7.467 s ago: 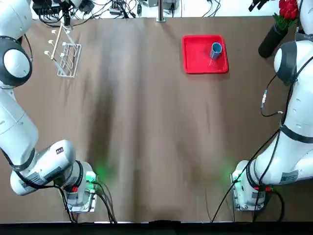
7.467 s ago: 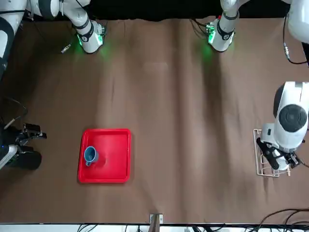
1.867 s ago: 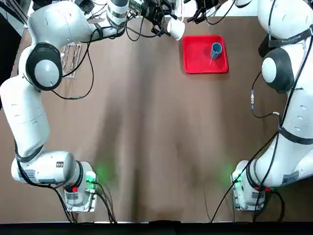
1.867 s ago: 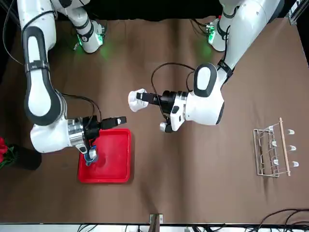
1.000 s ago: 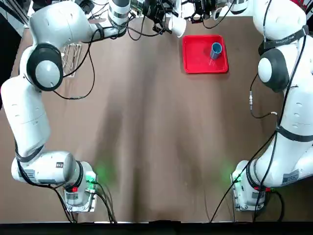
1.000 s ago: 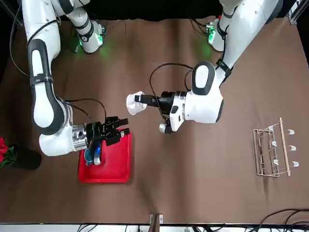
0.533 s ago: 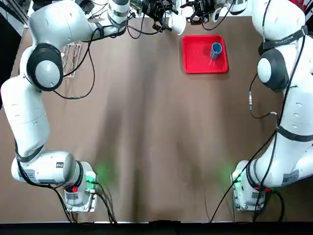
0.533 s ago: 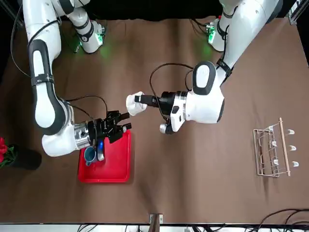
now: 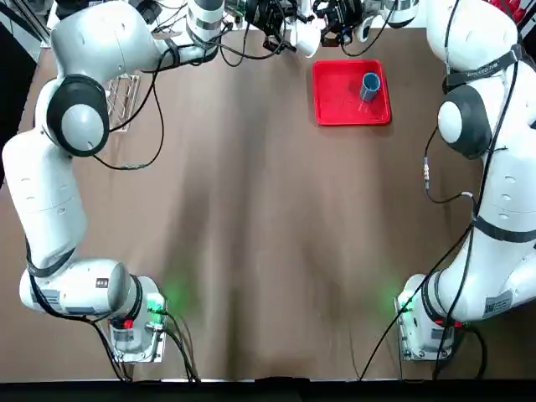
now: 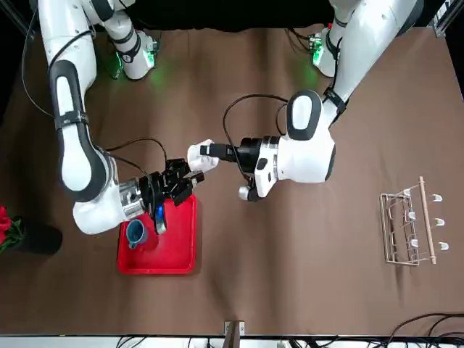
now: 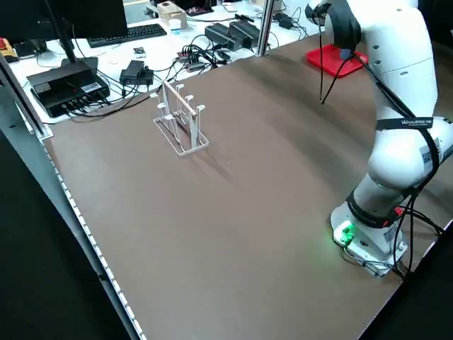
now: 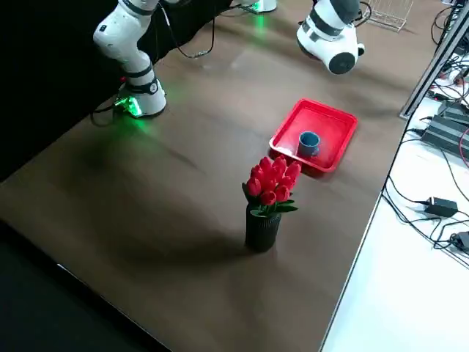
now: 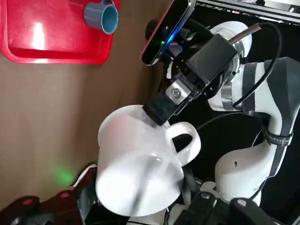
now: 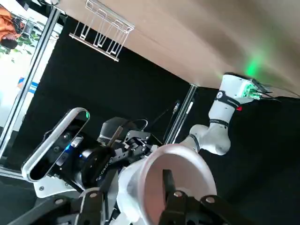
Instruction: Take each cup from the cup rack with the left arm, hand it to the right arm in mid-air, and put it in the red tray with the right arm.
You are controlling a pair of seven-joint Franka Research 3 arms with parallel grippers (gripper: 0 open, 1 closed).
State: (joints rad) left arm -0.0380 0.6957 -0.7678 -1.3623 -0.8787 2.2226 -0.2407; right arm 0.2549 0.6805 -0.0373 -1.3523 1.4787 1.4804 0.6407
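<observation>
Right gripper (image 10: 190,180) has closed the gap since a second ago, one open finger now inside the white cup (image 10: 201,155), held mid-air by left gripper (image 10: 217,151) (handover imminent, I judge).

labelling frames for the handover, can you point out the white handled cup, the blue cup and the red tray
white handled cup (image 13: 140,173): left wrist view, on its body.
blue cup (image 12: 308,142): right side view, on its side wall.
red square tray (image 9: 335,99): top view, on bare floor.
</observation>
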